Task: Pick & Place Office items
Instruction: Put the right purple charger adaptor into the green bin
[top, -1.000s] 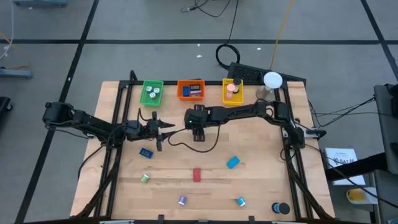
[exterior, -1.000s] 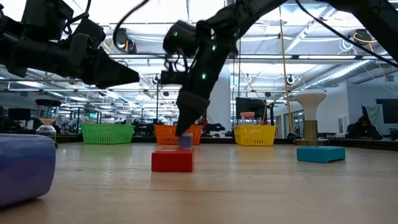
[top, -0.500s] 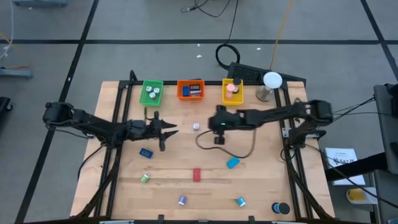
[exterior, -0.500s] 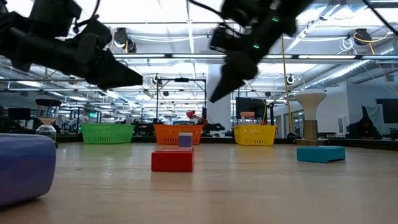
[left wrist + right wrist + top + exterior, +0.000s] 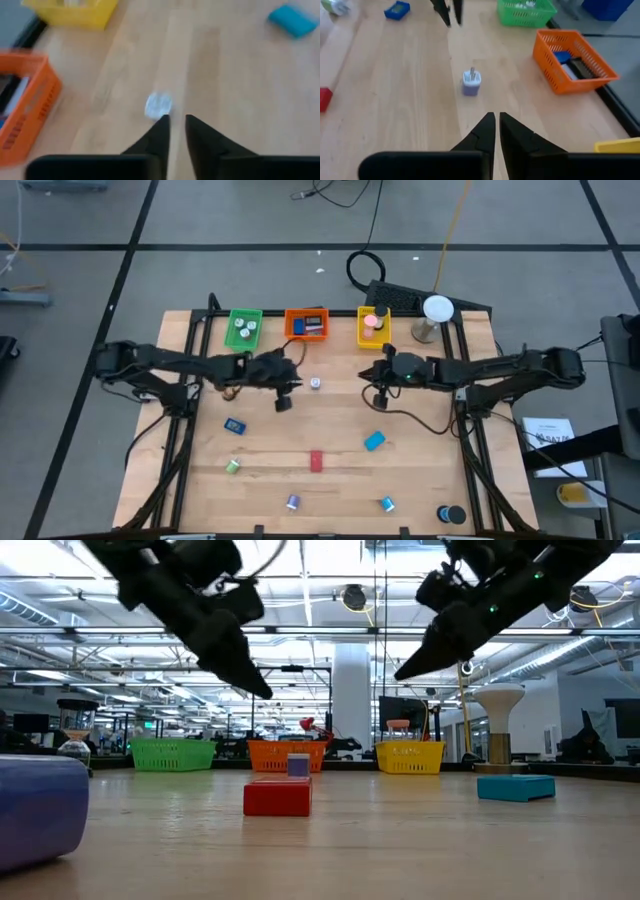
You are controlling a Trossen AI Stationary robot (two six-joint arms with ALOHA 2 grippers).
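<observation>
One little pale-purple block (image 5: 471, 83) sat loose on the wood just below the orange tray (image 5: 307, 325). Looked light and rigid, best pinched across its flat sides. Left gripper (image 5: 283, 400) nearly closed beside it, empty; right gripper (image 5: 378, 397) shut, empty too

The right hand (image 5: 494, 131) was seen nearly shut, its two dark fingers (image 5: 482, 132) almost meeting. Ahead at twelve o'clock a small lavender plug-like piece (image 5: 471, 83) stood alone on the wooden worktop (image 5: 405, 95). An orange tray (image 5: 573, 60) was seen at two o'clock, a green tray (image 5: 526, 12) at one.
</observation>
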